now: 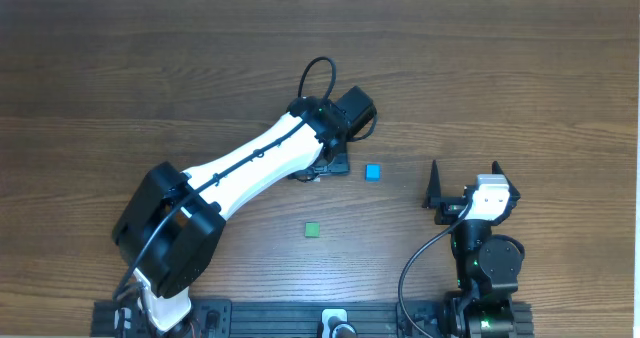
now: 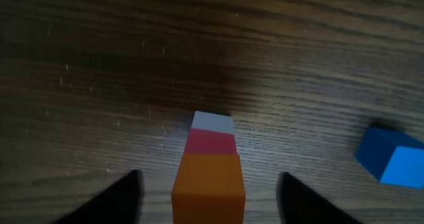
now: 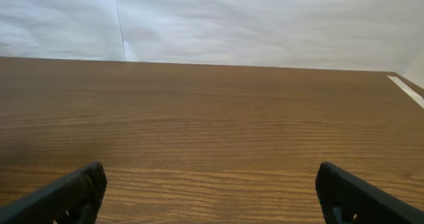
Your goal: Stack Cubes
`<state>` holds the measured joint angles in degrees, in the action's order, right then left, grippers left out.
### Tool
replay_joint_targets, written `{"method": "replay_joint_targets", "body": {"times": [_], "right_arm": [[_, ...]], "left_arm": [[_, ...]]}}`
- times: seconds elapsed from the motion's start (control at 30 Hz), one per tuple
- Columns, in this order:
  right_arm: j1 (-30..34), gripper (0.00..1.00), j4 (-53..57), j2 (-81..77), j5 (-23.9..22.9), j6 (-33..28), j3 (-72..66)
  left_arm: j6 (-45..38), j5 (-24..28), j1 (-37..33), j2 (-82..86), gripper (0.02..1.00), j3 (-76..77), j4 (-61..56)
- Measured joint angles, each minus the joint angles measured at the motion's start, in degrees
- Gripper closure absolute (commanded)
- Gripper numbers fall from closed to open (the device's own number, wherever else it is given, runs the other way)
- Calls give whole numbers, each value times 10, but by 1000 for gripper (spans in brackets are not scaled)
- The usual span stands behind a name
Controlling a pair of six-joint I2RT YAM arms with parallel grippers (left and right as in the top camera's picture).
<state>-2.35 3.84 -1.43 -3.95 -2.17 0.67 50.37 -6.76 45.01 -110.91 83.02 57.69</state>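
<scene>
**Blue next, just right of the left pincer**

At mid table [image 1: 150, 58], beneath the left pincer [image 2: 211, 179]: a three-high stack, with the orange cube [image 2: 209, 196] on top, the red cube [image 2: 211, 142] under it and the white cube [image 2: 212, 122] lowest, on the wood. Spread wide there, one finger either side of the orange cube with a clear gap on both flanks. Nothing gripped, by the look of it.

Just right of the stack and apart from it: the blue cube [image 1: 373, 171], loose on the table, seemingly turned edge-on to the left pincer. Nearer the bases and a little left of the blue: the green cube [image 1: 312, 230], also loose, well apart from the stack.

At the right, close to its own base: the right pincer [image 1: 466, 178], spread wide, empty, facing far across bare wood.

Judged from this: three stacked, two to go. Blue between the two pincers, closer to the left one, so probably reachable with a sideways shift to the right. No long axis on a cube, yet likely calls for a wrist turn to meet flat faces rather than corners. Worth lifting straight up first, to avoid clipping the orange cube and toppling the lot.
</scene>
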Motion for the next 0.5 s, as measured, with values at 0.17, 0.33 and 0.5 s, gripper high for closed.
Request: {"method": "replay_joint_targets", "body": {"times": [0.17,0.33,0.5], "right_arm": [[0,7,0,0,0,0,0],[0,9,0,0,0,0,0],[0,7,0,0,0,0,0]], "left_arm": [[7,1,-17,0,25,0,-9],[7,0,-76,0,23,0,-34],[-16,-5,-186,10,23,-1,-59]]}}
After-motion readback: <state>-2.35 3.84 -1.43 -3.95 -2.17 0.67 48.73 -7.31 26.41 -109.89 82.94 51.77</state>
